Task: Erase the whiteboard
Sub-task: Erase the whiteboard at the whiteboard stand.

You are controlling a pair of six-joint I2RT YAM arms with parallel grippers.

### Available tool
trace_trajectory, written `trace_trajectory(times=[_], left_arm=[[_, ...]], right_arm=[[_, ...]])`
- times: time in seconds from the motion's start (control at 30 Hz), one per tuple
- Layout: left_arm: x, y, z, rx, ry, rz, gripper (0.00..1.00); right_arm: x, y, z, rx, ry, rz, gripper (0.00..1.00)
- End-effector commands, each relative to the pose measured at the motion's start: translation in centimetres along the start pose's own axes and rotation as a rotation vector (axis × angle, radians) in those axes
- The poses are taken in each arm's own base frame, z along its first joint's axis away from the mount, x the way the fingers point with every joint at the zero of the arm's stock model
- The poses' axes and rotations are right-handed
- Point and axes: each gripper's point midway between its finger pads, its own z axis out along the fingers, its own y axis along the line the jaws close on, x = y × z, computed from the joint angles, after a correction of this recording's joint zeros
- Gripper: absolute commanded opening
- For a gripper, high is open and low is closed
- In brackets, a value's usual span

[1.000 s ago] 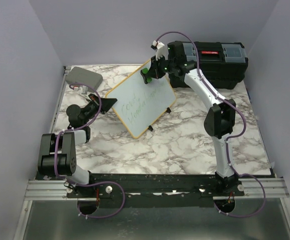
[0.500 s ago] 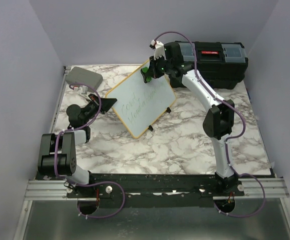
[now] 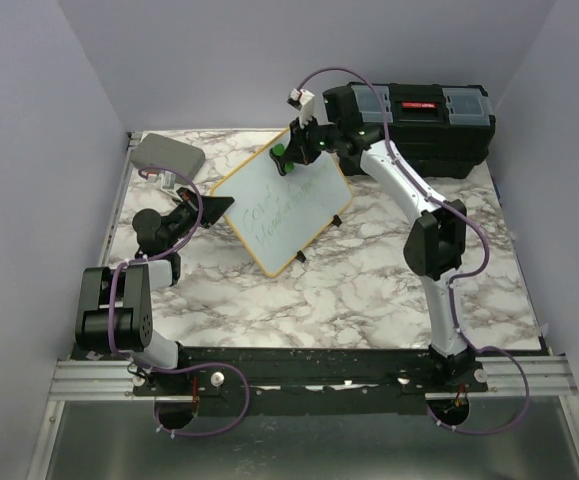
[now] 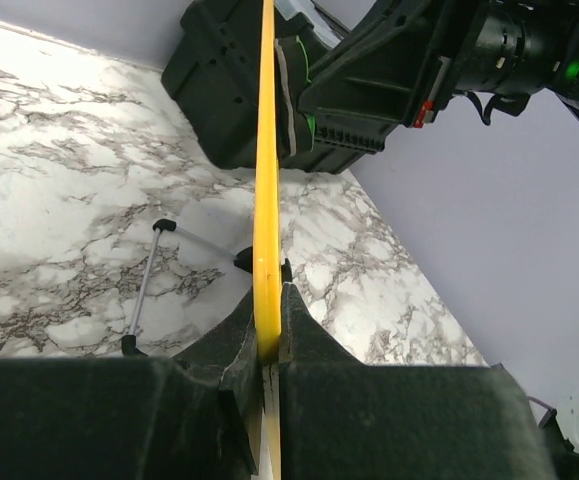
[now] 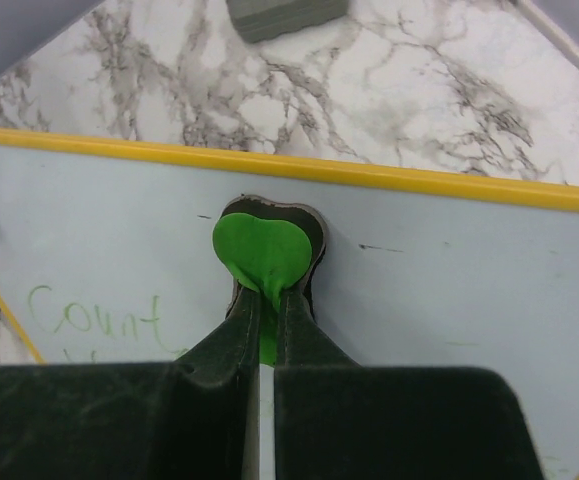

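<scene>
The whiteboard (image 3: 287, 208) stands tilted on the marble table, with faint green writing (image 3: 274, 222) on its lower half. My left gripper (image 3: 214, 205) is shut on its left edge; in the left wrist view the yellow frame (image 4: 266, 150) runs straight up from between the fingers (image 4: 269, 322). My right gripper (image 3: 289, 155) is shut on a green heart-shaped eraser (image 5: 262, 248), whose dark pad lies against the board's upper part (image 5: 449, 270) just below the top frame. The word "Count" (image 5: 89, 318) shows at lower left of the eraser.
A black toolbox (image 3: 424, 120) stands at the back right, close behind the right arm. A grey rounded case (image 3: 169, 153) lies at the back left corner. Lilac walls close in the table on three sides.
My right gripper has slid the eraser a little to the left along the board's upper edge. The left gripper and the board have stayed put.
</scene>
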Motion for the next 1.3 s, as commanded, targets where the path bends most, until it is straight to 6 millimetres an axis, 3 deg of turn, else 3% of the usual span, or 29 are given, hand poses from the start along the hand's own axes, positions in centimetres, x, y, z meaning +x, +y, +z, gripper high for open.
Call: trace_trajectory(times=[0.0, 0.07, 0.27, 0.33, 0.43, 0.5, 0.63, 0.7, 1.07, 1.27], left_arm=[[1.3, -1.3, 0.1, 0.072, 0.07, 0.047, 0.0], [1.2, -1.3, 0.1, 0.072, 0.068, 0.048, 0.0], [1.3, -1.3, 0.1, 0.072, 0.069, 0.045, 0.0], [1.2, -1.3, 0.1, 0.073, 0.068, 0.045, 0.0], [1.2, -1.3, 0.1, 0.073, 0.068, 0.046, 0.0], [1.2, -1.3, 0.1, 0.073, 0.068, 0.047, 0.0], [1.3, -1.3, 0.1, 0.072, 0.068, 0.045, 0.0], [1.3, -1.3, 0.1, 0.072, 0.069, 0.044, 0.0], [1.3, -1.3, 0.1, 0.073, 0.068, 0.045, 0.0], [1.3, -1.4, 0.1, 0.074, 0.067, 0.046, 0.0]], right_arm=[[0.1, 2.9, 0.1, -0.095, 0.019, -0.059, 0.01], [0.1, 1.5, 0.1, -0.012, 0.026, -0.044, 0.01], [-0.7, -5.2, -1.2, 0.389, -0.015, 0.039, 0.01], [-0.6, -6.3, -1.4, 0.447, -0.016, 0.057, 0.01], [0.0, -6.5, -1.3, 0.45, 0.001, 0.062, 0.01], [0.4, -5.5, -0.9, 0.381, 0.017, 0.047, 0.01], [1.6, 0.4, -0.1, 0.023, 0.07, -0.038, 0.01], [1.9, 1.0, -0.1, -0.011, 0.078, -0.041, 0.01], [2.7, -8.0, -1.8, 0.478, 0.074, 0.064, 0.01], [3.7, -8.8, -2.3, 0.501, 0.083, 0.089, 0.01]])
